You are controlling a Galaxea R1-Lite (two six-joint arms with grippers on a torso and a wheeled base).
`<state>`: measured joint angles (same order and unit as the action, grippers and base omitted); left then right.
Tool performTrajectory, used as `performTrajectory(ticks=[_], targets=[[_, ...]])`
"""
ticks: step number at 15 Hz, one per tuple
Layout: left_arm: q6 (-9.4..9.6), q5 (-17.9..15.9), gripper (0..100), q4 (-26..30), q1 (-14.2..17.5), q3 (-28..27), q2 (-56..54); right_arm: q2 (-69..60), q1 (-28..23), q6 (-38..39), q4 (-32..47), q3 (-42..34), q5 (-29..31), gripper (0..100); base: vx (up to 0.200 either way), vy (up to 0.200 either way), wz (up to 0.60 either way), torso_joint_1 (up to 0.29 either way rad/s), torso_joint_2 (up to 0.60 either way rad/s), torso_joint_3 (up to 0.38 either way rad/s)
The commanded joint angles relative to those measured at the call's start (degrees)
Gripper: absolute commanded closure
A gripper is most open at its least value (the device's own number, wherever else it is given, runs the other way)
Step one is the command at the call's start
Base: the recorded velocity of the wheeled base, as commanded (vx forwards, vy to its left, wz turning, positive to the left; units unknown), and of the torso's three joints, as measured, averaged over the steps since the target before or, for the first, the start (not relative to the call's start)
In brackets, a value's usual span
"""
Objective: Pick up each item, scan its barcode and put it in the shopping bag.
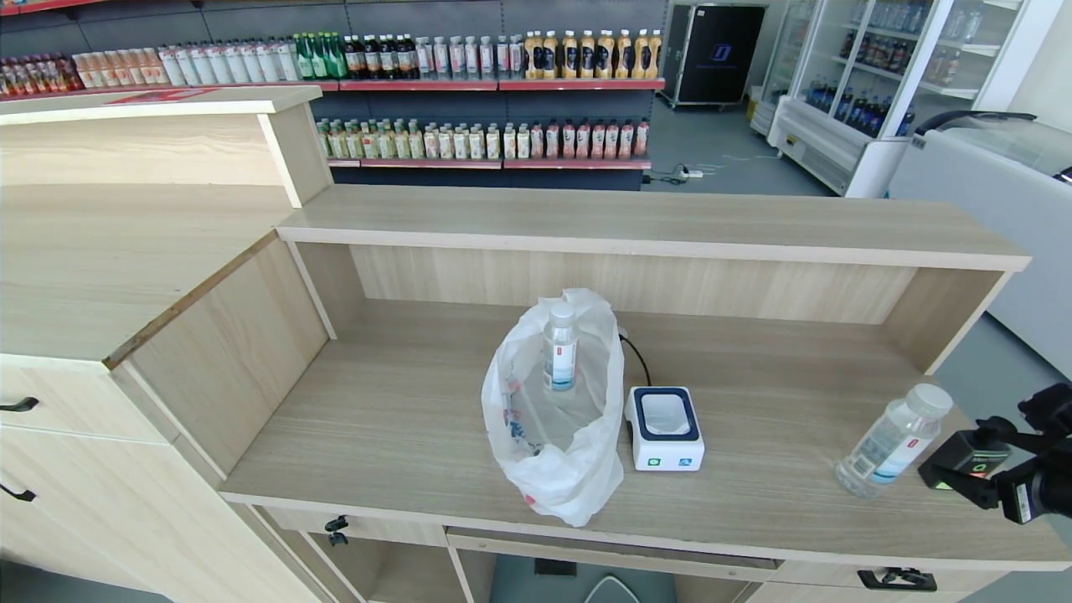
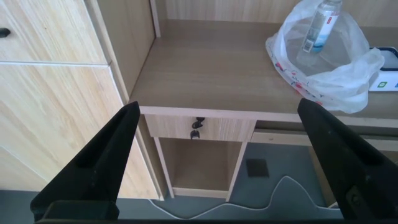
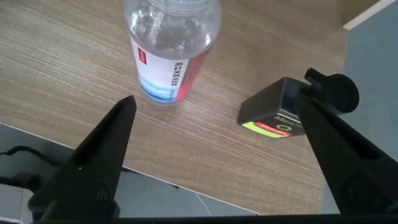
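One plastic water bottle on the counter looks light, slick and squashy, best pinched at its label by the right gripper, gaping wide and empty.

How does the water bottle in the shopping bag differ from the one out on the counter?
The bagged bottle stands inside the white shopping bag, left of the scanner; the counter bottle stands in the open, well to the scanner's right. The bagged bottle is partly veiled by plastic; the counter bottle is fully exposed, just ahead of the open right gripper. Both are clear, white-capped, with similar labels.
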<state>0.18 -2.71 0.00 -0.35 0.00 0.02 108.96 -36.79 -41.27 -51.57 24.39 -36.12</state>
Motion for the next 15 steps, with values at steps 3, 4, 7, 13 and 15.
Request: performTrajectory(ticks=[3,4,7,13,15], targets=[[-0.01,0.0,0,0.0,0.0,0.0,0.1,3.5,2.0,0.0,-1.3,0.6,0.0,0,0.000,0.000,0.00,0.000,0.00,0.000],[-0.01,0.0,0,0.0,0.0,0.0,0.1,3.9,2.5,0.0,-1.3,1.1,0.0,0,0.000,0.000,0.00,0.000,0.00,0.000],[-0.01,0.0,0,0.0,0.0,0.0,0.1,5.1,3.8,0.0,-3.1,1.8,0.1,0,0.000,0.000,0.00,0.000,0.00,0.000],[-0.01,0.0,0,0.0,0.0,0.0,0.1,7.5,5.7,0.2,-4.5,2.4,0.1,0,0.000,0.000,0.00,0.000,0.00,0.000],[-0.01,0.0,0,0.0,0.0,0.0,0.1,8.4,5.9,0.3,-4.6,3.0,0.1,0,0.000,0.000,0.00,0.000,0.00,0.000]])
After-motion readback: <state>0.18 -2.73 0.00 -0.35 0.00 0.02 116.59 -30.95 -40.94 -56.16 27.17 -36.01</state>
